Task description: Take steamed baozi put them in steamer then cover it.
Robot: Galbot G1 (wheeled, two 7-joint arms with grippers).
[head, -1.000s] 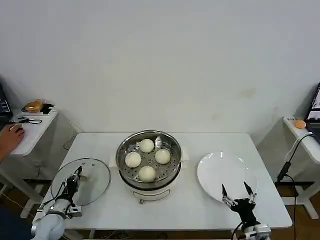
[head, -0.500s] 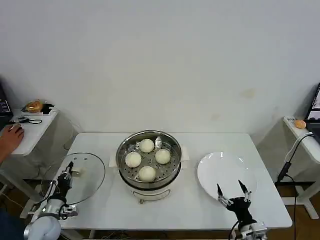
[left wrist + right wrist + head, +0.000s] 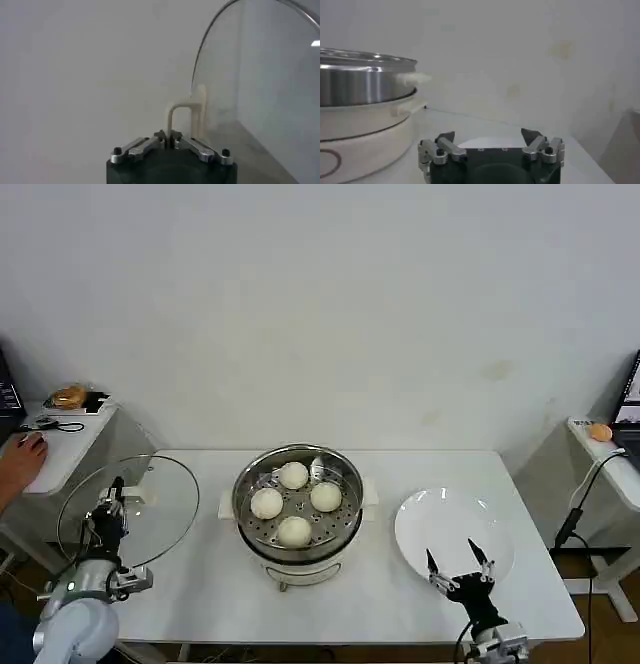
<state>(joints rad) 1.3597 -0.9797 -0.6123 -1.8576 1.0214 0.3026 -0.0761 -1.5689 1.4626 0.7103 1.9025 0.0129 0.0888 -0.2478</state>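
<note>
Several creamy-white steamed baozi (image 3: 293,475) lie on the perforated tray inside the shiny steamer (image 3: 242,484) at the table's middle. The steamer stands uncovered on its white base (image 3: 365,130). My left gripper (image 3: 113,494) is shut on the pale handle (image 3: 182,117) of the round glass lid (image 3: 130,509). It holds the lid tilted up off the table, to the left of the steamer. My right gripper (image 3: 455,569) stands open and holds nothing at the near rim of the white plate (image 3: 450,519). In the right wrist view, the right gripper (image 3: 487,137) sits low beside the steamer (image 3: 360,75).
A side table (image 3: 60,444) at the far left holds small items, and a person's hand (image 3: 20,459) rests on it. Another side table (image 3: 600,444) and a cable (image 3: 580,504) stand at the right. A wall lies behind the white table (image 3: 400,604).
My left gripper has raised the glass lid off the table and carried it left, tipping it more upright. My right gripper has drifted slightly left along the plate's near rim.
</note>
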